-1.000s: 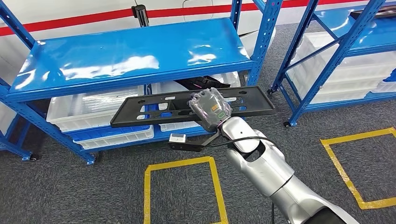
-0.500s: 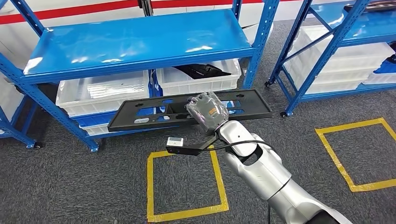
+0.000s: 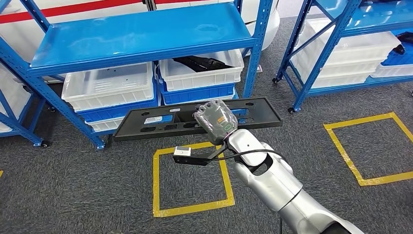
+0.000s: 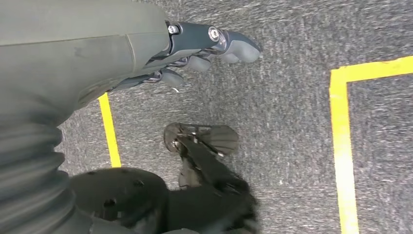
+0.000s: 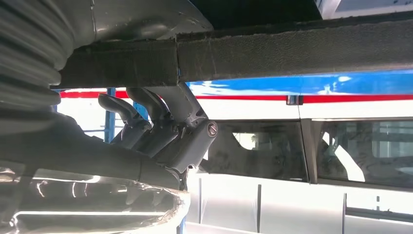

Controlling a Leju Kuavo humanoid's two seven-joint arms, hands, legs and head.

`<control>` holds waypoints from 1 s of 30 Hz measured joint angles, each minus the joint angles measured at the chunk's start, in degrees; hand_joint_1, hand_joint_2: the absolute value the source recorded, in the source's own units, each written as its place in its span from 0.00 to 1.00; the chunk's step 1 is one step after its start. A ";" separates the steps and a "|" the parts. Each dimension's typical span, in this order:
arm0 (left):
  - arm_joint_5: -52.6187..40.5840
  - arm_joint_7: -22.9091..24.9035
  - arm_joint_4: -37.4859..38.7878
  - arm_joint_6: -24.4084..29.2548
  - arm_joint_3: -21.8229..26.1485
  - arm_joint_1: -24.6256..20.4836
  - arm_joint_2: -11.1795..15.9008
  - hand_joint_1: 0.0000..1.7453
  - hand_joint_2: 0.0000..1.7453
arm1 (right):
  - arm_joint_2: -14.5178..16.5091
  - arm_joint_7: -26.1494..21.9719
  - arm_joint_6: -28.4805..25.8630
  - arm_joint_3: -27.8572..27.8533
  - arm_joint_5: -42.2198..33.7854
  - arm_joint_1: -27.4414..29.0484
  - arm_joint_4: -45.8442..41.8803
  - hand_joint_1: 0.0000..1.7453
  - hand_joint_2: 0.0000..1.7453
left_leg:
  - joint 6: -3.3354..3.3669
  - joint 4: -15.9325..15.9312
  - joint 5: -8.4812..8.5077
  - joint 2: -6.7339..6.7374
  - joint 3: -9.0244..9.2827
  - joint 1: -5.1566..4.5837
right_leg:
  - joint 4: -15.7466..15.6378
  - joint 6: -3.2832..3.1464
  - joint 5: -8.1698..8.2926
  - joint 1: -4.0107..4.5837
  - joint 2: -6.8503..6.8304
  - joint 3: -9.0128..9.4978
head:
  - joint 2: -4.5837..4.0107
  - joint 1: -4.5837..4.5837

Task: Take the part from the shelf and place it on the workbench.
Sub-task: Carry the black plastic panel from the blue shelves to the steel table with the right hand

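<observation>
While right hand (image 3: 216, 119) fingers (image 5: 146, 105) clamp the black part (image 3: 160, 123), shelf (image 3: 136, 36) has receded w/ camera shift.

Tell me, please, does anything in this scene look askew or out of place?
Only mildly: the long black part sits slightly tilted in the right hand, gripped right of its middle, so its left end overhangs further. Nothing looks spilled or damaged.

The right hand (image 3: 216, 120) hides the middle of the black part (image 3: 160, 124), and its fingers (image 5: 127, 111) disappear behind it. Dark contents of the white bin (image 3: 202, 73) behind the part stay indistinct.
</observation>
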 joint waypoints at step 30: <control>-1.34 0.22 0.01 0.66 0.02 -0.37 -0.63 0.00 1.00 | -0.62 0.00 -0.20 -2.11 0.92 2.54 -1.71 1.00 1.00 | -0.55 2.37 0.01 0.06 -1.04 0.17 | 0.40 0.19 0.24 -0.35 -0.14 -0.63 | 0.00 0.15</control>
